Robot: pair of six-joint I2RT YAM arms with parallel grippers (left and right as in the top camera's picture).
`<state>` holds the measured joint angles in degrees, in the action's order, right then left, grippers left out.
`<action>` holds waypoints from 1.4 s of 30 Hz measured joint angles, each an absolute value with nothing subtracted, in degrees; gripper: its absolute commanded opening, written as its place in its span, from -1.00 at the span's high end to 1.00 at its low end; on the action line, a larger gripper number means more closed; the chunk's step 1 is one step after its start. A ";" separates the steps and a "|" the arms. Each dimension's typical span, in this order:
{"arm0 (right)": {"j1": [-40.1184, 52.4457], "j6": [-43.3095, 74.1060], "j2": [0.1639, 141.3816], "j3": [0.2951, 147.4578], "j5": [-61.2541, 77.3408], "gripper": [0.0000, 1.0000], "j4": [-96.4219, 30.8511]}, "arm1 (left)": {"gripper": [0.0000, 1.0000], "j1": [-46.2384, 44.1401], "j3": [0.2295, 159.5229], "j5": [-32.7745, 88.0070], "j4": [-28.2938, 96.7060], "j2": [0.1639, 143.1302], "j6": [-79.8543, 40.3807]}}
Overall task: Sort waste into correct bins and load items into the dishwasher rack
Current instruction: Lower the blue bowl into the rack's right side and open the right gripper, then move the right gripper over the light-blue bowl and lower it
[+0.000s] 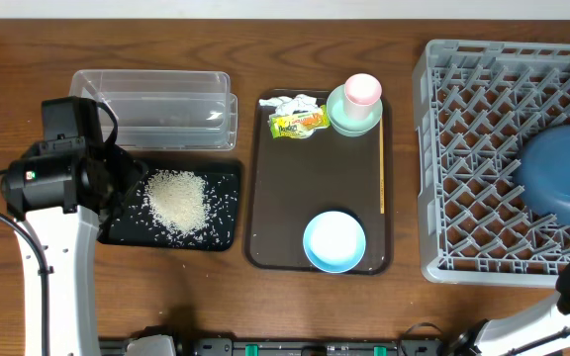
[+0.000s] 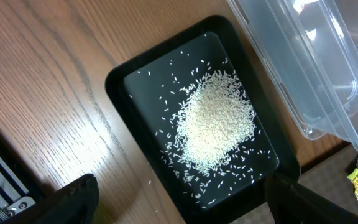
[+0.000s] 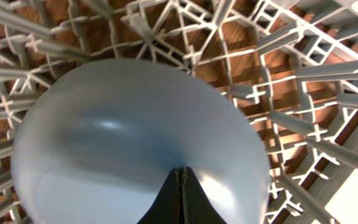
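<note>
A heap of white rice (image 1: pixel 176 198) lies in the black tray (image 1: pixel 224 235), with loose grains around it. My left gripper (image 2: pixel 185 208) is open and empty, its fingers spread over one end of the black tray (image 2: pixel 120 81) beside the rice (image 2: pixel 215 121). The clear container (image 1: pixel 156 109) stands empty behind it. The dark-blue bowl (image 1: pixel 562 178) sits upside down in the grey dishwasher rack (image 1: pixel 463 148). My right gripper (image 3: pixel 180 171) is shut and empty just above that bowl (image 3: pixel 117 130). The tissue (image 1: pixel 295 104) and yellow wrapper (image 1: pixel 295 124) lie on the brown tray.
The brown serving tray (image 1: pixel 265 198) also holds a mint-green bowl (image 1: pixel 342 119) with a pink cup (image 1: pixel 362 91) in it, and a light-blue bowl (image 1: pixel 334 240) at the front. A few rice grains lie on the wood beside the black tray.
</note>
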<state>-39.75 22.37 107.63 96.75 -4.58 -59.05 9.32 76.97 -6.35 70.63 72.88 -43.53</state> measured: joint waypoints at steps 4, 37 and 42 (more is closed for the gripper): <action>-41.28 22.37 107.63 96.75 -4.62 0.98 -59.00 | -0.75 9.32 76.97 -6.35 70.65 72.88 -43.53; -35.14 11.07 90.30 98.85 28.18 -0.46 -70.37 | -0.75 9.32 76.97 -6.35 70.61 72.88 -43.53; -16.12 6.87 87.26 99.39 28.56 -0.36 -75.75 | -0.75 9.32 76.97 -6.35 70.63 72.88 -43.53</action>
<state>-16.12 6.87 87.26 99.39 28.56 -75.75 9.32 76.97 -6.35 70.63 72.88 -43.53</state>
